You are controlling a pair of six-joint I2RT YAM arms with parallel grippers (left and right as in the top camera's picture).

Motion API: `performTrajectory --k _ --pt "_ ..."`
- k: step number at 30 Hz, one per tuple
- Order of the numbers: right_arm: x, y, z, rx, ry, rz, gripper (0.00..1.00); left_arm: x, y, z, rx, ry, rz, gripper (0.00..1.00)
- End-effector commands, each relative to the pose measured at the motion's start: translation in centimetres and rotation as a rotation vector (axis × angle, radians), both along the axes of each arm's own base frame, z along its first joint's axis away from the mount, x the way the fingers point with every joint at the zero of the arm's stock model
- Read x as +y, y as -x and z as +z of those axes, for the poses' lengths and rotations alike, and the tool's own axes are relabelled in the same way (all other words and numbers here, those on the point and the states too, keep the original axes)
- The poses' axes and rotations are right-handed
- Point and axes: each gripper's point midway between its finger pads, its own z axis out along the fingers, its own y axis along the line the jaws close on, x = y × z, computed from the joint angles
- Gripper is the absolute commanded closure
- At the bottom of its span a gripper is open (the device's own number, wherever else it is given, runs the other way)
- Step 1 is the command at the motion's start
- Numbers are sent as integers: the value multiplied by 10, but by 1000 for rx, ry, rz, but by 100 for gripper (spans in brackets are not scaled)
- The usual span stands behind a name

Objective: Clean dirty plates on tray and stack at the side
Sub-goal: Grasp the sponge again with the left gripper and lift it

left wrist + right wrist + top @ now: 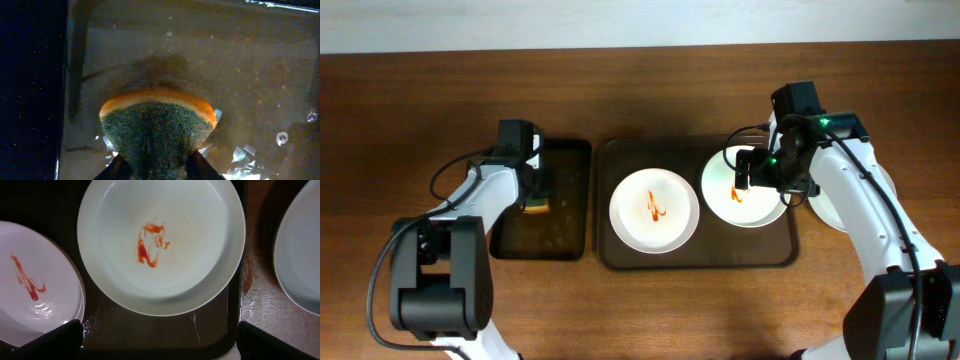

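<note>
Two white plates with red sauce smears lie on the large dark tray: one at its left, one at its right. The right wrist view shows the right plate and the edge of the other. My right gripper hovers over the right plate, open and empty. My left gripper is over the small dark tray, shut on an orange sponge with a green scouring face.
A clean white plate lies on the table right of the large tray, partly under my right arm; its rim shows in the right wrist view. The small tray's floor looks wet.
</note>
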Motion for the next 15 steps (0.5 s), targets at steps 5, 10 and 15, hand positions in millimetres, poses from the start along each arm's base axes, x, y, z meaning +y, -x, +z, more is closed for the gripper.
performTrajectory --k 5,10,15 --pt "-3 -1 2 -8 10 2 2 -3 25 8 125 4 -15 38" --pt "-3 -1 2 -8 10 2 2 -2 33 7 157 3 -15 81" --pt "-3 -1 2 -8 10 2 2 -3 4 46 95 5 -16 38"
